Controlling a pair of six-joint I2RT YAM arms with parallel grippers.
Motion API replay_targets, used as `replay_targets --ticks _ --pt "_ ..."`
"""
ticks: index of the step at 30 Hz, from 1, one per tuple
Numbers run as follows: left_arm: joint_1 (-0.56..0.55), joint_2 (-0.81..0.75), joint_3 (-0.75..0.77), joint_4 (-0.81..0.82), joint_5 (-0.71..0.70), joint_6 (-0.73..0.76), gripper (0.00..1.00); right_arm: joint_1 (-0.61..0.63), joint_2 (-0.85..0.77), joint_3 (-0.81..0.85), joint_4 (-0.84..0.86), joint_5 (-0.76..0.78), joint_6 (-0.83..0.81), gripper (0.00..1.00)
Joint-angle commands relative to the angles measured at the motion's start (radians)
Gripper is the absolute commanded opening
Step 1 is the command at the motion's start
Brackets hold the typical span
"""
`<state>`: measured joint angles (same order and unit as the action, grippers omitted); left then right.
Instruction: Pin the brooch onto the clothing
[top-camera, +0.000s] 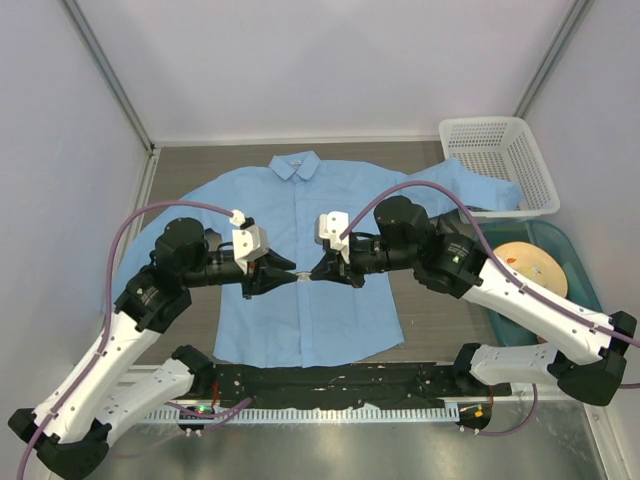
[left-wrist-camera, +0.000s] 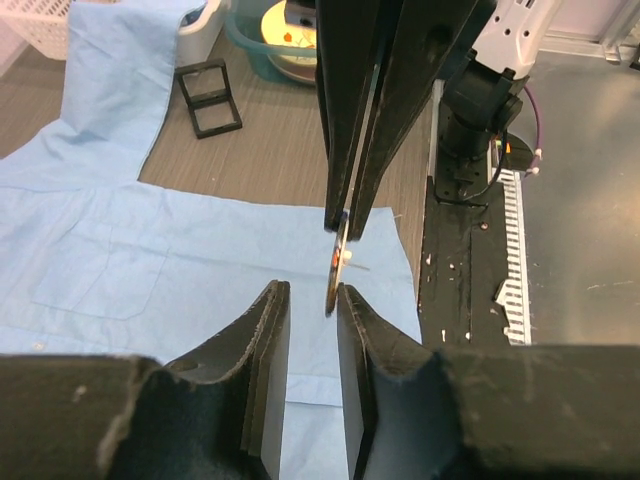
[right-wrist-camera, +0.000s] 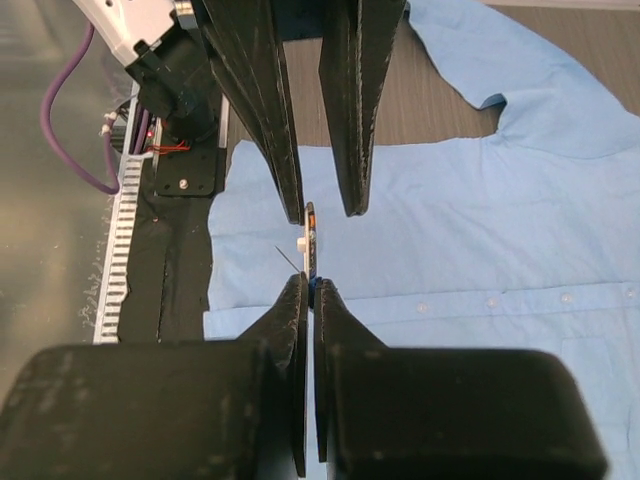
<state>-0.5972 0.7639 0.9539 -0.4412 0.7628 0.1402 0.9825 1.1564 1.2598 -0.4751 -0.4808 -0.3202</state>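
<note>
Orange brooch (right-wrist-camera: 310, 238) pinched in right gripper (right-wrist-camera: 310, 284); left gripper (left-wrist-camera: 310, 293) narrowly open, prob. touching it.

Shirt (top-camera: 300, 215) plain lt blue, basket (top-camera: 497, 124) upper rt white mesh, tub (top-camera: 548, 227) at rt teal, worktop (top-camera: 200, 160) grey-brown wood-grain.

- table (top-camera: 420, 165): grey-brown wood-grain surface, mid-frame.
- blue shirt (top-camera: 300, 200): laid flat at centre (collar toward frame top).
- white mesh basket (top-camera: 482, 122): upper right.
- teal tub (top-camera: 578, 252): right edge, below the basket.
- black square case (left-wrist-camera: 210, 98): upper left, left wrist view.
- black mat (top-camera: 330, 385): bottom centre.
</note>
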Motion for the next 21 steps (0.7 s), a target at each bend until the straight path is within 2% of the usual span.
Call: replay_targets --ticks 1,16,21 --pt "-0.004 0.011 0.068 -0.016 0.023 0.027 0.29 -0.001 0.02 0.05 -0.039 -0.018 -0.022 0.01" --pt "-0.035 0.017 0.079 -0.159 0.006 0.173 0.33 -0.001 0.049 0.084 -0.077 -0.021 -0.036 0.01" --pt "-0.036 0.035 0.091 -0.169 -0.017 0.176 0.31 -0.001 0.065 0.098 -0.094 -0.042 -0.043 0.01"
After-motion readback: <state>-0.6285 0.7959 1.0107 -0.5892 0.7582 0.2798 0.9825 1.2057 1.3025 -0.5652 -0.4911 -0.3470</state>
